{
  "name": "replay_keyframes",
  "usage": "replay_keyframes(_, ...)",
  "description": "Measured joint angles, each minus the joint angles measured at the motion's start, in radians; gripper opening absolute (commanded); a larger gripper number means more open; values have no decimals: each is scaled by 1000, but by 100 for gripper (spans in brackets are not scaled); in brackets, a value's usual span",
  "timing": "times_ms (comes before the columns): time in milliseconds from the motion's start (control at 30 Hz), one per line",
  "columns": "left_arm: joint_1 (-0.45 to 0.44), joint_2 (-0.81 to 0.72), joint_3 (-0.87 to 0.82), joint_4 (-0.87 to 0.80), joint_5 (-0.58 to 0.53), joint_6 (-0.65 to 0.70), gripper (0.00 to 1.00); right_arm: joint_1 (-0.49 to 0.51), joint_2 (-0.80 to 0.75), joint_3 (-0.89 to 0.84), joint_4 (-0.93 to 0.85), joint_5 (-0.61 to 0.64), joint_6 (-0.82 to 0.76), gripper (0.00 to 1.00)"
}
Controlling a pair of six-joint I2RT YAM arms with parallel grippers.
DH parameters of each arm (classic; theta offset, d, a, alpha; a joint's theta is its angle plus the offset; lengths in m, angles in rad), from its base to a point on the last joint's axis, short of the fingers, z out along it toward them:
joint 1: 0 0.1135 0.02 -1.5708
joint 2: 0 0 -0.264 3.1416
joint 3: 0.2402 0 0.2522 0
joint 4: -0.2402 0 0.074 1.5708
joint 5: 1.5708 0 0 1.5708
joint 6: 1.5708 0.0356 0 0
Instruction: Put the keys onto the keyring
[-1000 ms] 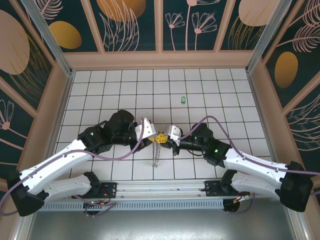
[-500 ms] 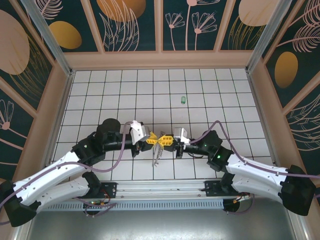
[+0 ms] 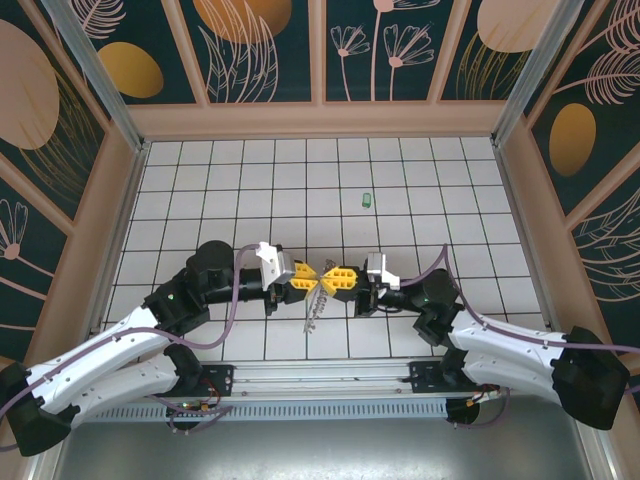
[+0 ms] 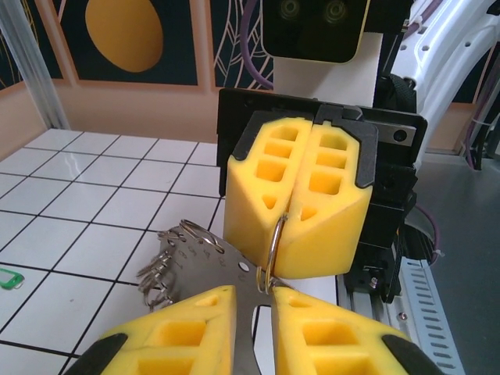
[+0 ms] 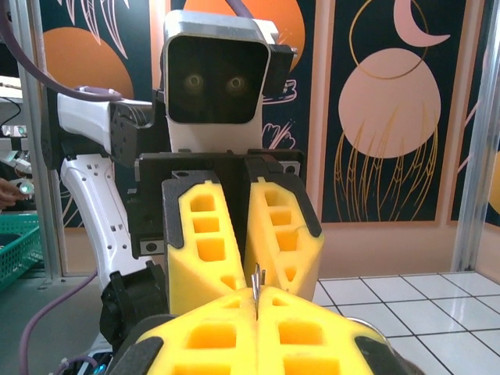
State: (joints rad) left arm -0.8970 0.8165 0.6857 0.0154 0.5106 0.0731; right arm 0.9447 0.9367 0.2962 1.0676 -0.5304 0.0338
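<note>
The keyring [image 4: 275,242] is a silver split ring, and my right gripper [image 3: 327,278] is shut on it. A flat metal tag [image 4: 199,262] with several small rings hangs from the ring, dangling between the arms [image 3: 316,303]. My left gripper [image 4: 266,295] faces the right one tip to tip. Its yellow fingers [image 4: 183,324] stand slightly open around the tag's edge, not pinching it. In the right wrist view the ring's edge [image 5: 257,280] sticks up from my shut right gripper [image 5: 258,297]. The green key [image 3: 366,200] lies alone on the white tiles further back, a little right of centre.
White tiled floor [image 3: 450,190] enclosed by tan walls [image 3: 320,120]. A metal rail [image 3: 320,378] with the arm bases runs along the near edge. Free tiles stretch between the grippers and the key.
Both grippers rose and turned, still meeting head-on. The left gripper's jaws have parted a little. The right gripper stayed shut on the ring.
</note>
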Motion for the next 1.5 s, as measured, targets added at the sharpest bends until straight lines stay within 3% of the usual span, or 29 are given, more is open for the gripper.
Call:
replay_keyframes(433,0,-11,-39,86,39,-37,18,-1,29,0,60,-29,26,0)
replay_keyframes(1233,0,-10,-39,84,41,-41,19,-8,48,0,85,-57,26,0)
replay_keyframes(1500,0,-11,-39,72,38,-40,24,-10,48,0,78,-67,25,0)
